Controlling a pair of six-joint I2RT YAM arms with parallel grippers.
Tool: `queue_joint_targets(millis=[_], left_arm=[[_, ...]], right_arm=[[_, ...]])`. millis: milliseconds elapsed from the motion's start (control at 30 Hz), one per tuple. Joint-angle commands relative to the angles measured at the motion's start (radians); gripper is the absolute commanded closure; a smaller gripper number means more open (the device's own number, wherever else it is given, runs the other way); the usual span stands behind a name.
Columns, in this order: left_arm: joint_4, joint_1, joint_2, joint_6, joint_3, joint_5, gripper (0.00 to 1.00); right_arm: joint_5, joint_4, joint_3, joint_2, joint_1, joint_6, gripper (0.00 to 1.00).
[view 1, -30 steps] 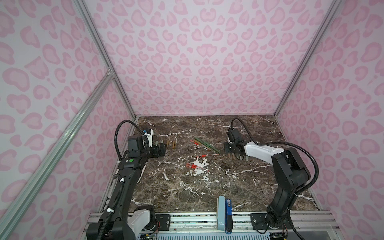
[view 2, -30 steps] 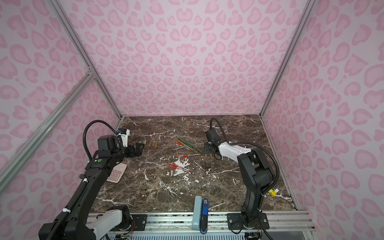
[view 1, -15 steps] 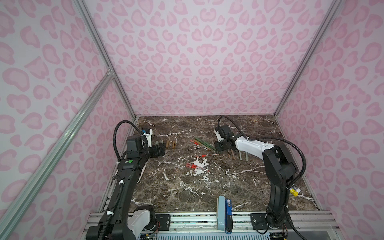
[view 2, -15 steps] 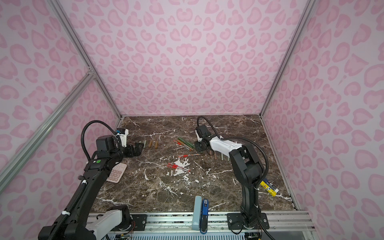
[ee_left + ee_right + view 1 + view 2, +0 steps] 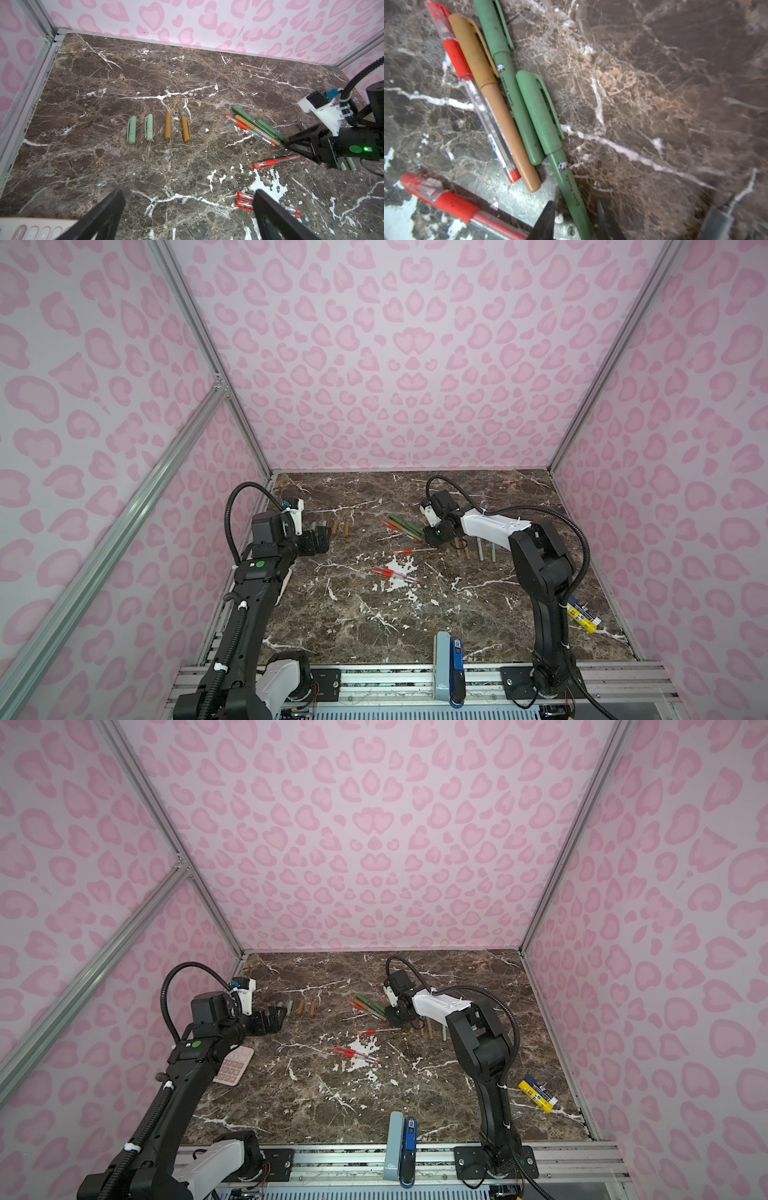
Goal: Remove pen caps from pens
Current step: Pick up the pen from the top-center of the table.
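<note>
Both arms are matte black, each with one glossy white link. The left arm point(image 5: 245, 614) bears a round green sticker, the right arm point(image 5: 353, 141) a green lamp. Ribbed black cables point(image 5: 227, 514) top white camera brackets point(image 5: 296, 512); the left pincer point(image 5: 189, 194) is black.

Tabletop point(image 5: 187, 83): dark brown marble, white and tan veining. Walls point(image 5: 395, 364): pale pink, darker pink heart-like blotches. Tan pen point(image 5: 501, 116), cap a darker mustard-brown; beside it two dark green pens point(image 5: 509, 85), green-capped, and a clear pen point(image 5: 481, 108) with red ends and red band. Well apart from the tan pen: two pale green caps point(image 5: 132, 133), two tan-orange caps point(image 5: 168, 128).
</note>
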Motion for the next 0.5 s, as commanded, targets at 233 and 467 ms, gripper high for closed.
queue_joint_targets(millis=[233,467], left_arm=[[0.033,0.014,-0.013,0.004,-0.004,0.014,0.0],[0.027,0.018,-0.005,-0.004,0.005,0.028,0.0]], right_arm=[[0.006,0.014,-0.008,0.049,-0.029,-0.04,0.85],[0.009,0.028,-0.021,-0.004,-0.04,-0.04,1.0]])
